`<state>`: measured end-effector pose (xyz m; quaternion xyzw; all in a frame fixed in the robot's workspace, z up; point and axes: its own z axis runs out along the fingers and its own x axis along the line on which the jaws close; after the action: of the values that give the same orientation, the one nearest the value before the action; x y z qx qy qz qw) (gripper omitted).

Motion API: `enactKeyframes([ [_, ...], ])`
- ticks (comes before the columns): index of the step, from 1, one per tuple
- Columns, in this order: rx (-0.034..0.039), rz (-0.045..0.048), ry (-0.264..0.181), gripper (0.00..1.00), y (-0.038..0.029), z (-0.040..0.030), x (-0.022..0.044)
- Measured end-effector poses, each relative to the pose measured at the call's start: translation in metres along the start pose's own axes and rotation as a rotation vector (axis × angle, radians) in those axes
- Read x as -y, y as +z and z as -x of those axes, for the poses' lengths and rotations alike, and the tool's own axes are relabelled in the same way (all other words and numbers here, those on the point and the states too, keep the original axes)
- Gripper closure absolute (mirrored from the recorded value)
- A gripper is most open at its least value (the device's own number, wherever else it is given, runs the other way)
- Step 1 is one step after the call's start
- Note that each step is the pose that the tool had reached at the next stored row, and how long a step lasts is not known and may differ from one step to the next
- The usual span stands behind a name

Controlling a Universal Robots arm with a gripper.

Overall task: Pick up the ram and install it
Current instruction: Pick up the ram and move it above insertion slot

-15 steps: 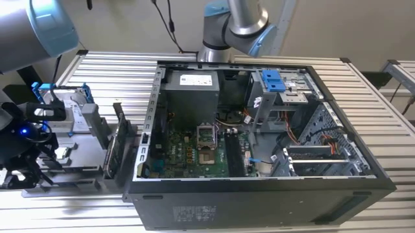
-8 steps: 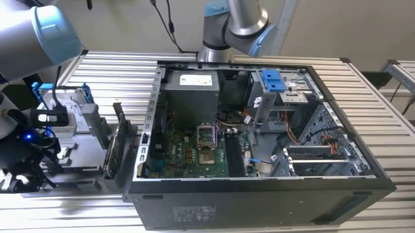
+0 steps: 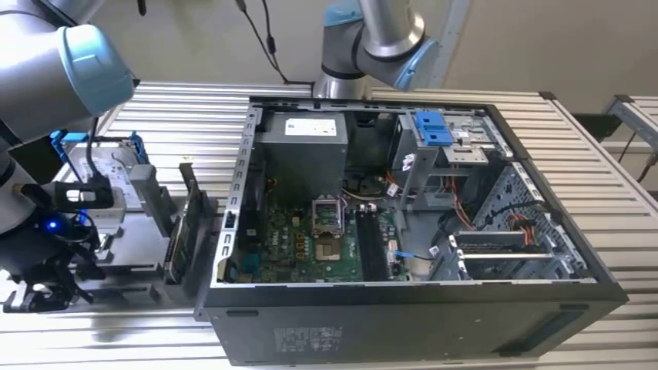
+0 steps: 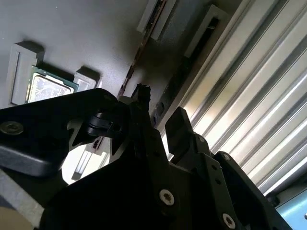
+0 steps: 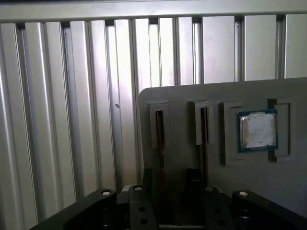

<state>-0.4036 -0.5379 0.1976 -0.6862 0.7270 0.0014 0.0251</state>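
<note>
In the first wrist view, two thin ram sticks stand on edge in narrow slots of a grey holder, one ram beside the other. My gripper hovers over them, open, its black fingers apart on either side of one ram. The second wrist view shows one ram's edge running toward the fingertips of the gripper, which stand apart. In the exterior view my gripper hangs low at the view's left, over the holder's near end.
A processor chip sits in a pocket of the holder beside the ram slots. The open computer case fills the middle, with its motherboard exposed. A hard drive in a blue frame and an upright green card stand on the holder. A second arm rises behind the case.
</note>
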Motion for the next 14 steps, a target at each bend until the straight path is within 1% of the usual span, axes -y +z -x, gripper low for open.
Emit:
enactKeyframes([
  [7, -0.0001, 0.0000, -0.001, 0.58, 0.0032, -0.0010, -0.0008],
  [14, -0.0002, 0.0001, -0.001, 0.58, 0.0033, -0.0013, -0.0009],
])
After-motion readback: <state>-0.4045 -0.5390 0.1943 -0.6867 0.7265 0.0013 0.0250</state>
